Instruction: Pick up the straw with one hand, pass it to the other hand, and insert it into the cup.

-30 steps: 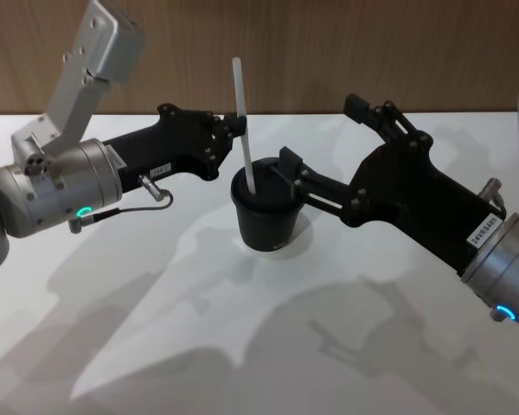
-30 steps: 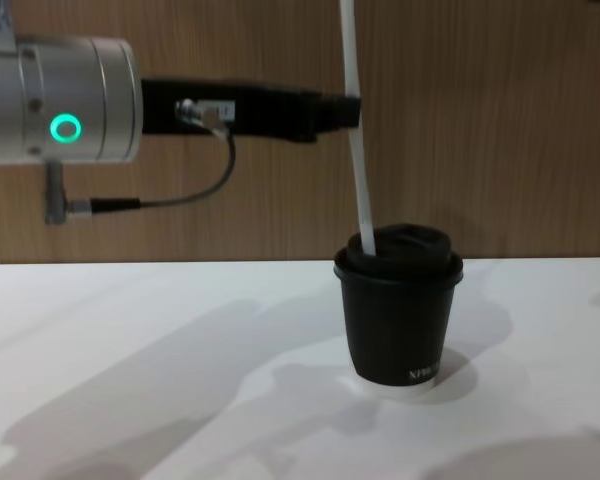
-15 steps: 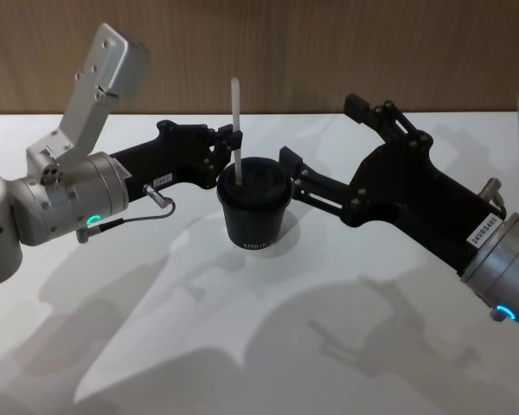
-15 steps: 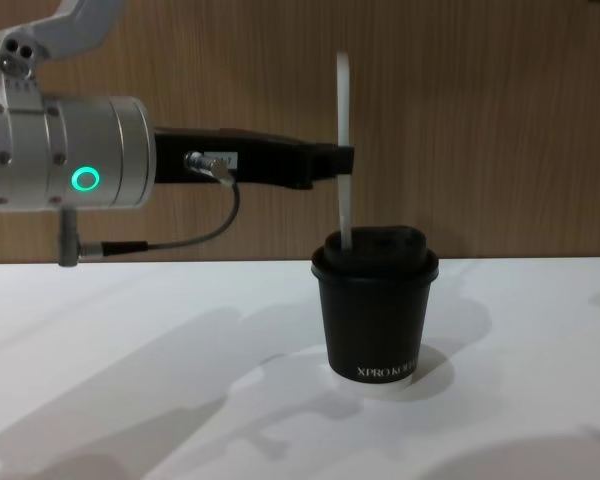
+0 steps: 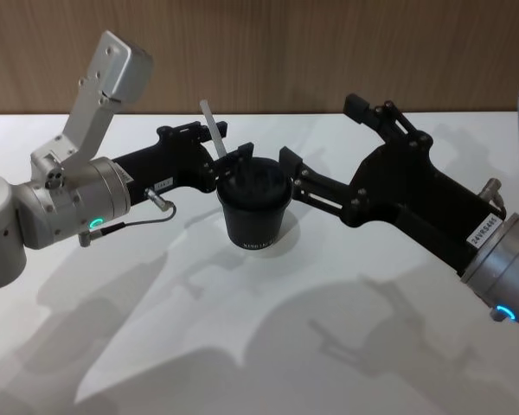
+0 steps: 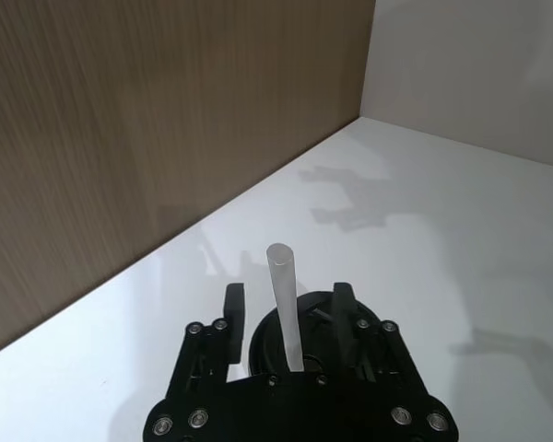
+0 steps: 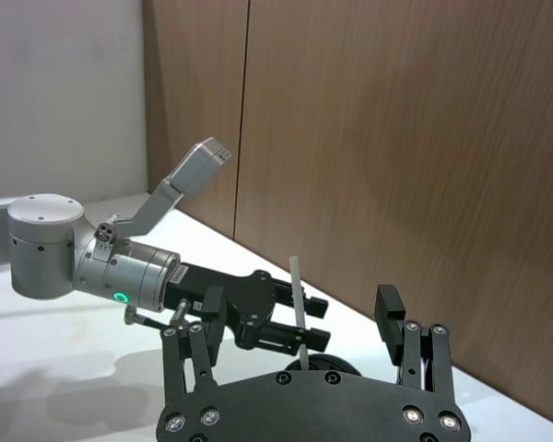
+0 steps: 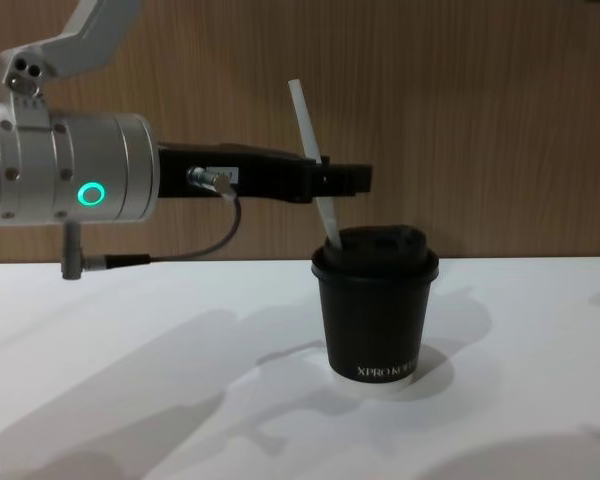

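Left gripper point(image 8: 340, 180), the long black one on a silver wrist with a green ring light: fingers spread, one each side of the thin white straw point(image 8: 314, 165), which rises in the gap between them. No visible pinch in the left wrist view, where the straw point(image 6: 286, 304) stands free between the two fingers, so it reads as released.

Straw's lower end sits in the lid of the small black paper cup point(image 8: 376, 310), directly below the left fingertips. Its long axis is near upright but leaning, top end tipped back toward the left wrist.

Right gripper point(image 5: 324, 156), blocky and black: just beside the cup on the far side from the left one, jaws apart, holding nothing, lower finger close to the lid.

Judgement: insertion looks done; the left arm needs a straight withdrawal along its own axis without dragging the leaning straw.
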